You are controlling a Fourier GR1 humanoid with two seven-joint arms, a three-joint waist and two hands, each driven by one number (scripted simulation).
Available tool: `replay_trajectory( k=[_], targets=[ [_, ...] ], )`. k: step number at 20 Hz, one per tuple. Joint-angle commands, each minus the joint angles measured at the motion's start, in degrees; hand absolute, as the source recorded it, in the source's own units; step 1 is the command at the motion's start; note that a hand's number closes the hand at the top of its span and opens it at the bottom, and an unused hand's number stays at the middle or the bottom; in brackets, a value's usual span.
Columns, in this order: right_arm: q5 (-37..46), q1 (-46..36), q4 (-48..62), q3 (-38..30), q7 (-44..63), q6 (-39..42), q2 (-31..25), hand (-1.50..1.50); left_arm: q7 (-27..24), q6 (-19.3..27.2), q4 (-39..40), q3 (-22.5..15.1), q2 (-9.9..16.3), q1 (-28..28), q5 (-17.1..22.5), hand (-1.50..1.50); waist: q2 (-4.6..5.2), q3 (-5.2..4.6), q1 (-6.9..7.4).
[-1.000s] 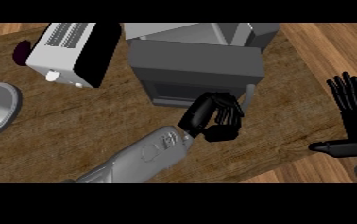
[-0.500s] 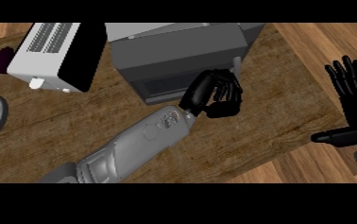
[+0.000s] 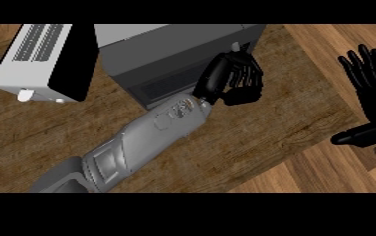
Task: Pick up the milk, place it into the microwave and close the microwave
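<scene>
Head view: left hand (image 3: pixel 234 78) curled, holding nothing visible, at microwave (image 3: pixel 176 56) front edge.

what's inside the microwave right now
Nothing inside can be seen: the view looks down on the microwave top and its dark door. The left hand, fingers curled, sits against the door's right end. No milk shows; the hand may hide it.

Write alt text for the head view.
The robot's left hand, fingers curled, is at the front of a grey box-shaped microwave on a brown wooden counter. A white toaster stands at left; the right hand rests open at the right edge.
</scene>
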Motion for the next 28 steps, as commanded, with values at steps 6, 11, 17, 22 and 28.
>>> replay_trajectory(
  k=[6, 11, 17, 22, 28],
  targets=[
    [-2.3, -2.7, -3.1, 3.2, 1.8, 7.6, -1.4, -1.50, -1.2, 0.2, 2.8, 0.9, -0.9, -4.2, 2.4, 1.50, 0.98, 0.12, -1.24],
    [-0.2, -4.3, -8.7, 7.2, 2.0, 11.7, -3.4, 1.50, -0.7, 0.2, 3.5, 0.8, -0.9, -4.8, 3.7, 1.50, 0.45, 0.18, -1.68],
    [-0.9, -5.4, -14.1, 10.5, 3.9, 13.7, -3.8, 1.50, -0.8, 0.6, 4.0, 0.8, -0.9, -5.7, 5.0, 1.50, 0.51, 0.32, -2.73],
    [-2.2, -5.8, -18.0, 12.1, 6.1, 13.8, -4.3, 1.50, -1.2, 1.2, 4.4, 0.4, -0.8, -5.6, 5.6, 1.50, 0.26, 0.23, -3.30],
    [-3.3, -5.3, -22.0, 13.8, 7.8, 13.5, -4.1, 1.50, -1.6, 2.3, 3.8, 0.4, -0.8, -5.2, 6.5, 1.50, 0.30, 0.32, -3.96]
  ],
)
